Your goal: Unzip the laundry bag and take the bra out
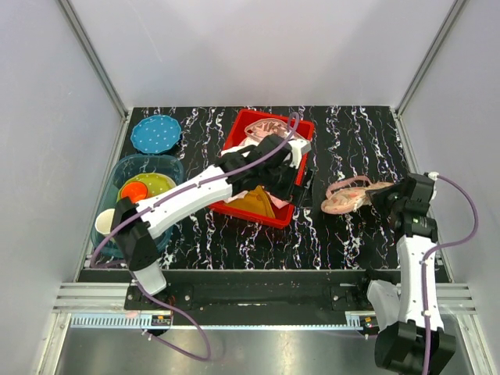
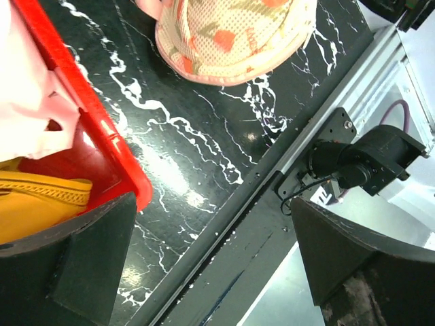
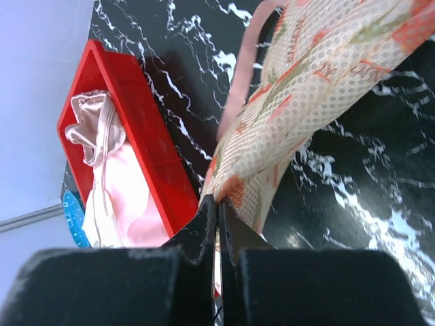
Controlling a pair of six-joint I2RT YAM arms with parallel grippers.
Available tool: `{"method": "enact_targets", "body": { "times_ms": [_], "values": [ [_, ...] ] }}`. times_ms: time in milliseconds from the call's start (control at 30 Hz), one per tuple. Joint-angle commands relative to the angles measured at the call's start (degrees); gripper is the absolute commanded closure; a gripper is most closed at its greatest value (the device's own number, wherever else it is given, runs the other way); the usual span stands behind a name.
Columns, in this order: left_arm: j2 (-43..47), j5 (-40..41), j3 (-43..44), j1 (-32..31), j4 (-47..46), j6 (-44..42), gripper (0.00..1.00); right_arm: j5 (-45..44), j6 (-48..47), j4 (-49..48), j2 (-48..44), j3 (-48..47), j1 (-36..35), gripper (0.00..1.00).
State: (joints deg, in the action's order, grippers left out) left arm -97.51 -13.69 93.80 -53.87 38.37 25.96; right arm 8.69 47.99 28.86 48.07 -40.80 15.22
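So, your left arm reaches long and slanted across the table (image 1: 234,244). Its left gripper (image 1: 301,187) hangs over the near right corner of the red bin (image 1: 238,131), with fingers spread wide and holding nothing. Just right of the bin, the laundry bag (image 1: 349,195) is held up over the black table. Your right arm bends in from the right side, and the right gripper (image 3: 217,204) is pinched tight on the bag's mesh edge. The bag's pink rim may be gaping open, but that's hard to tell.

Top ctr laundry bag (image 2: 234,41), red bin (image 2: 92,119) at L, tool (image 2: 214,272) jaws apart.
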Motion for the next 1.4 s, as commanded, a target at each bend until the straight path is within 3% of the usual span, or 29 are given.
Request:
{"method": "enact_targets", "body": {
  "times_ms": [0,133,200,300,433,533,667,967,1167,1267,1300,1333,1367],
  "values": [
    [-0.75,-2.4,3.06,-2.9,-4.08,-1.68,0.01,3.51,4.83,8.84,-3.25,-0.43,0.16,1.0],
    [2.24,12.15,-1.07,-10.89,-10.05,-18.52,0.01,4.5,4.66,10.69,-2.37,-1.83,0.16,1.0],
    [1.81,15.0,-2.73,-13.63,-11.9,-22.42,0.01,4.58,4.4,11.56,-2.11,-3.05,0.16,1.0],
    [1.36,15.63,-7.98,-14.42,-18.92,-28.14,0.02,5.02,4.48,12.18,-2.28,-4.81,0.16,1.0],
    [2.33,17.64,-17.3,-14.95,-37.26,-33.41,0.02,5.64,4.57,13.06,-2.2,-6.66,0.16,1.0],
    [0.93,17.39,-18.9,-15.04,-41.15,-36.31,0.02,6.6,4.66,14.03,-2.28,-7.72,0.16,1.0],
    [0.31,15.37,-22.52,-15.83,-50.22,-38.08,0.01,7.04,4.92,14.73,-2.64,-8.51,0.16,1.0],
    [-5.92,13.87,-16.64,-15.92,-49.8,-37.91,0.01,10.03,5.8,14.2,-1.76,-9.74,0.16,1.0],
    [-11.2,14.92,-11.1,-16.01,-50.06,-35.28,0.06,11.18,4.93,14.73,-1.32,-11.85,0.16,1.0],
    [-11.73,16.06,-9.16,-16.01,-48.74,-35.27,0.49,10.91,3.52,16.13,-1.58,-12.38,0.16,1.0],
    [-11.56,16.94,-8.64,-15.83,-48.31,-35.01,0.81,10.91,2.91,16.49,-1.67,-12.46,0.16,1.0],
    [-11.21,17.12,-8.11,-15.66,-47.52,-35.01,0.95,11.17,2.64,16.66,-1.84,-12.47,0.24,1.0],
    [-10.94,17.03,-7.41,-15.57,-46.47,-35.01,1.0,11.09,2.46,16.93,-1.93,-12.38,0.16,1.0]
  ]
}}
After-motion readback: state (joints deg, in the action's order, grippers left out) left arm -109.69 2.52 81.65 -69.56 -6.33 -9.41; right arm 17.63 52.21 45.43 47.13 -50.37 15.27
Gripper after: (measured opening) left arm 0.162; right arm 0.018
